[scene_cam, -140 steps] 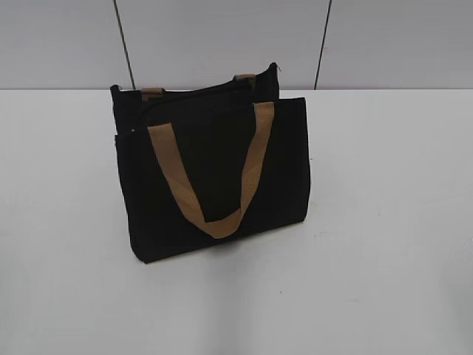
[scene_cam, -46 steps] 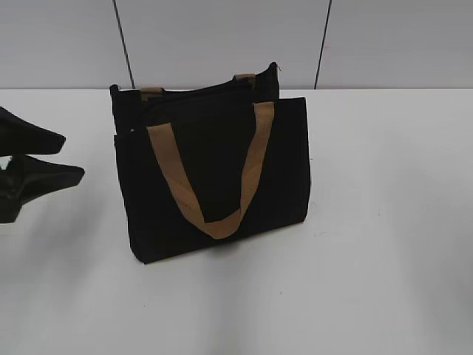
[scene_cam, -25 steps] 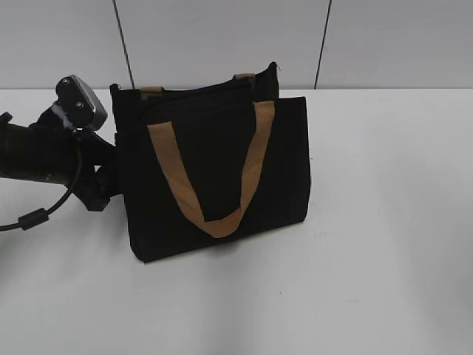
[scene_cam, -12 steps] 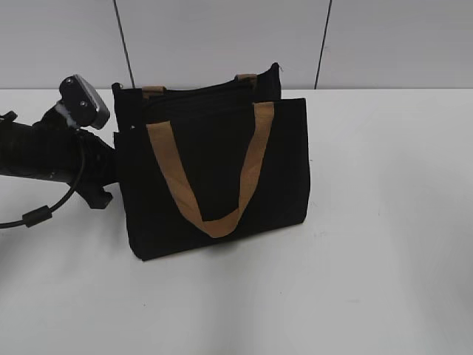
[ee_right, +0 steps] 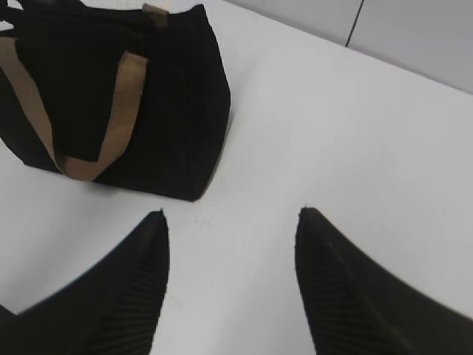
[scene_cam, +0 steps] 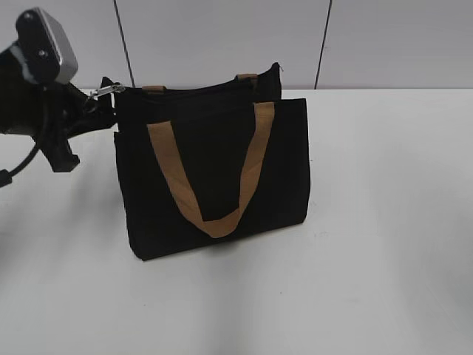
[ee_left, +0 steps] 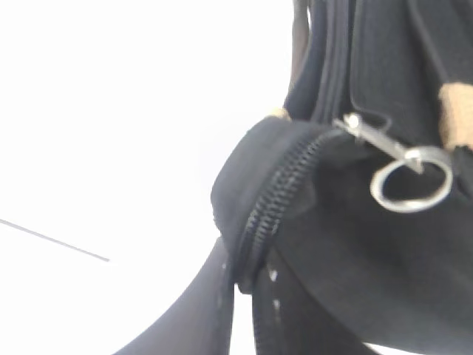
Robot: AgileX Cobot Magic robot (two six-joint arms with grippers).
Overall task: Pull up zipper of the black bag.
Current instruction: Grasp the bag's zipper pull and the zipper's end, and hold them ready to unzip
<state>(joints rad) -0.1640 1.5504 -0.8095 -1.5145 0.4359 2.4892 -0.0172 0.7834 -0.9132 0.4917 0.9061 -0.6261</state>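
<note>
Behind left claw (scene_cam: 103, 103), zipper (ee_left: 277, 200) end

Black bag (scene_cam: 214, 170) upright, zipper (ee_left: 277, 196) (possibly closed)

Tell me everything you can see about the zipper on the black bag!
The thin black toothed zipper runs along the top rim of the black fabric bag and curves around its left corner. The teeth near that corner look meshed shut. A small silver metal clip with a round ring hangs from it, sticking out at the bag's top left corner. The left tool pinches the bag's corner fabric right at the zipper's end. The ring itself hangs free, untouched.
</note>
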